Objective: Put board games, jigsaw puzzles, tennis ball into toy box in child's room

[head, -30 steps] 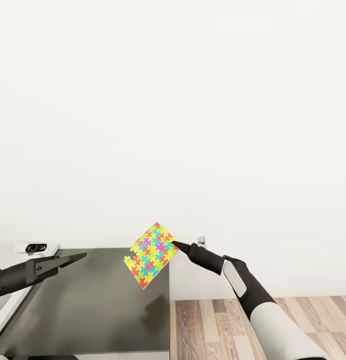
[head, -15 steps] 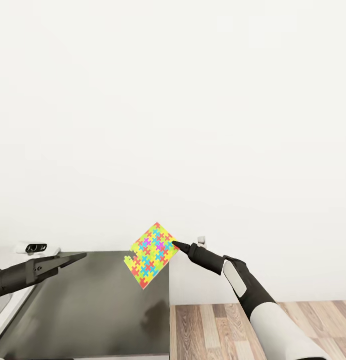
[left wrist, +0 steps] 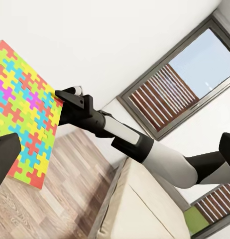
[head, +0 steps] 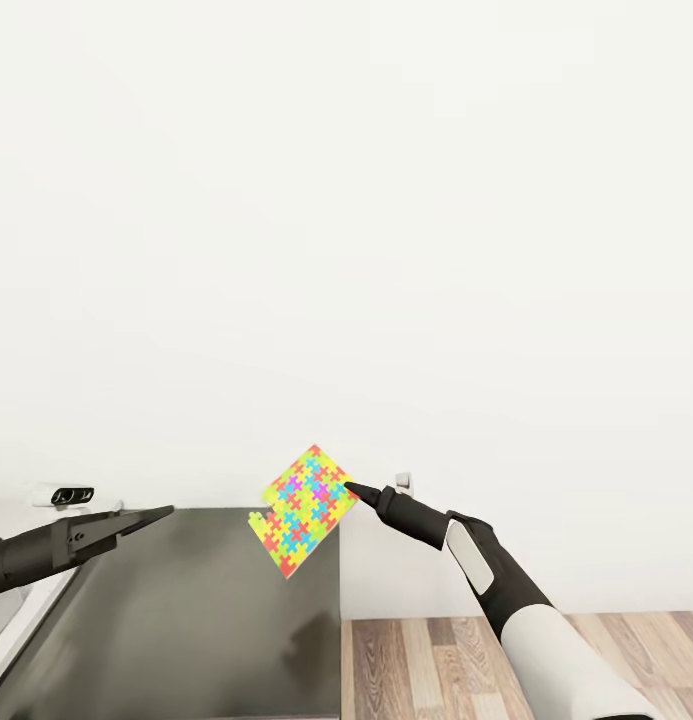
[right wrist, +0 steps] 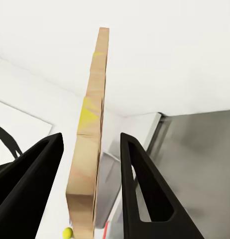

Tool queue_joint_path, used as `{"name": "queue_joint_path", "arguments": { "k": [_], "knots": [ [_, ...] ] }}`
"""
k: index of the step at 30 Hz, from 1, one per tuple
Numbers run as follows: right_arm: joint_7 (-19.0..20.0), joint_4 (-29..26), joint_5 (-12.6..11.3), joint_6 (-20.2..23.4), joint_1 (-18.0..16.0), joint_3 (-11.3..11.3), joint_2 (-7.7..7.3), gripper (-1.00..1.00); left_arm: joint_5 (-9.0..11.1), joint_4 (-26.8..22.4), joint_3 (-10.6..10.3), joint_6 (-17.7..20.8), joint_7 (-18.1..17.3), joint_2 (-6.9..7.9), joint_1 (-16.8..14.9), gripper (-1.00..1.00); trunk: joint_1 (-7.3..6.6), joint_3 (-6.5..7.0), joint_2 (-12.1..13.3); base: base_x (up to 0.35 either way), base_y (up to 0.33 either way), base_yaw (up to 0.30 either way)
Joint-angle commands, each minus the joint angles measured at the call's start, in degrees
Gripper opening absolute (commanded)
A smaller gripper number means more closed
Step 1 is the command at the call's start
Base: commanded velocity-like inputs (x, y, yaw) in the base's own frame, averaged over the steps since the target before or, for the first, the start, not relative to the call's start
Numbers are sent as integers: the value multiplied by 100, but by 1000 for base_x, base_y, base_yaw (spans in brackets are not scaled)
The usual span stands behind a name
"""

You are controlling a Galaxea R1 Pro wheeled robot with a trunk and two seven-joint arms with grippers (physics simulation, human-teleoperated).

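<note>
- Since a second ago the whole head view has shifted: the scene sits slightly lower, less wood floor (head: 526, 665). That is camera or base motion. Both arms and the puzzle sit at the same spot in the frame.
- Right gripper (head: 348, 489) is pinching the jigsaw puzzle (head: 303, 510) at one corner. The sheet hangs in the air above the counter's right edge, tilted, one corner up.
- In the right wrist view the puzzle (right wrist: 90, 144) is edge-on between the two black fingers (right wrist: 145, 184), with visible gaps either side. My read from the head view: clamped on it, since it hangs off nothing else.
- Left gripper (head: 156, 515) is out over the counter's left side, well apart from the puzzle, carrying nothing. Whether the jaws are parted: cannot tell.
- Key relation: the puzzle lies straight ahead of the right fingertips, its plane in line with the fingers. The right arm owns it.
- A small yellow-green ball (right wrist: 68, 232) shows low in the right wrist view, likely the tennis ball.
- Likely next: carry the puzzle left to the toy box and release it flat. The corner grip looks thin; it could swing.
</note>
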Motion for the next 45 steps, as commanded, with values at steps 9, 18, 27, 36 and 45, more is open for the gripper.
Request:
{"name": "queue_joint_path", "arguments": {
  "k": [9, 18, 27, 36, 45],
  "knots": [
    [-12, 0, -41, 47, -6, 7, -1, -100, -4, 0, -5, 61, -23, 2, -5, 100, 4, 49, -12, 0, 0, 71],
    [-58, 0, -41, 40, -4, 7, 6, -100, 0, 0, -5, 61, -23, 2, -6, 100, 4, 78, -12, 0, 0, 140],
    [-66, 0, -40, 39, -6, 12, 7, -100, 0, 0, -5, 61, -23, 2, -7, 100, 4, 124, -12, -8, 0, 239],
    [-60, 0, -2, 41, -6, 15, 8, -100, 0, -1, -5, 61, -23, 2, -5, 100, 4, 154, -12, -84, 0, 182],
    [-78, 0, 27, 37, -6, 12, 8, -100, 0, 0, -5, 61, -23, 2, -6, 100, 4, 156, -12, -17, 0, 12]
  ]
}}
